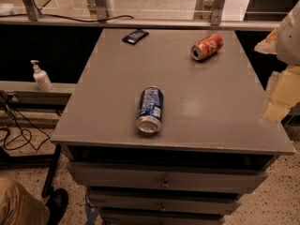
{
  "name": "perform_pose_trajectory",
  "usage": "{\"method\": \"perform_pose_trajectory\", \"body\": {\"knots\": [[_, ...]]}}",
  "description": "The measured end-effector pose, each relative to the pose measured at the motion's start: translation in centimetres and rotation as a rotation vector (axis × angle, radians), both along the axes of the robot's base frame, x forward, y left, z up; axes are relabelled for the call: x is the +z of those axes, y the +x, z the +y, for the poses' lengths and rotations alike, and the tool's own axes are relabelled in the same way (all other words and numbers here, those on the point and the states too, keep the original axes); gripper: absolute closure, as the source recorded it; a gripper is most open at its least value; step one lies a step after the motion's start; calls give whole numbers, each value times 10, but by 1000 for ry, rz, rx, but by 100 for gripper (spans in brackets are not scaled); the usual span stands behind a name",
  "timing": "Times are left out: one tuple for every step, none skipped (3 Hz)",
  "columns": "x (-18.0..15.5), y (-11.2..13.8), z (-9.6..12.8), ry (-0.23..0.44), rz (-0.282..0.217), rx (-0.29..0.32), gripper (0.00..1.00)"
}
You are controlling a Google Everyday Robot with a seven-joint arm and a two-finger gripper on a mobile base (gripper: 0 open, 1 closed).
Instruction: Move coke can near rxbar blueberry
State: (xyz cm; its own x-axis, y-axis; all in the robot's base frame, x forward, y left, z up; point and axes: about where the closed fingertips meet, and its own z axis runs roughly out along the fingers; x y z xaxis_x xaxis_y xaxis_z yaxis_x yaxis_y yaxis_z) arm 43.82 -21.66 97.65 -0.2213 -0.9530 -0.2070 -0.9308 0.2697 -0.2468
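The coke can [206,47] lies on its side on the grey bench [206,121], toward the far right corner, with its silver top turned to the front left. Whether it is opened or holds anything cannot be told. A blue and white can [150,109] also lies on its side, near the middle of the front half, its top facing the front edge; what it holds is likewise hidden. The rxbar [135,36] lies flat at the far edge, left of centre, well apart from the coke can and from the blue can.

The gripper [277,102] hangs at the right edge of the view, over the bench's right side, pale and blocky. It is nearer the front than the coke can, to the can's right and apart from it, touching nothing visible. It is fully open.

Below the top are drawers [164,182]. A pump bottle [41,76] stands on a ledge to the left.
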Motion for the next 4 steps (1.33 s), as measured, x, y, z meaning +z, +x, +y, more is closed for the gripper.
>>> {"method": "perform_pose_trajectory", "body": {"knots": [[0, 0, 0, 0, 0, 0, 0], [-5, 23, -2, 57, -16, -35, 0], [-16, 68, -7, 95, -89, -30, 0], [-16, 126, -9, 99, -217, 36, 0]]}}
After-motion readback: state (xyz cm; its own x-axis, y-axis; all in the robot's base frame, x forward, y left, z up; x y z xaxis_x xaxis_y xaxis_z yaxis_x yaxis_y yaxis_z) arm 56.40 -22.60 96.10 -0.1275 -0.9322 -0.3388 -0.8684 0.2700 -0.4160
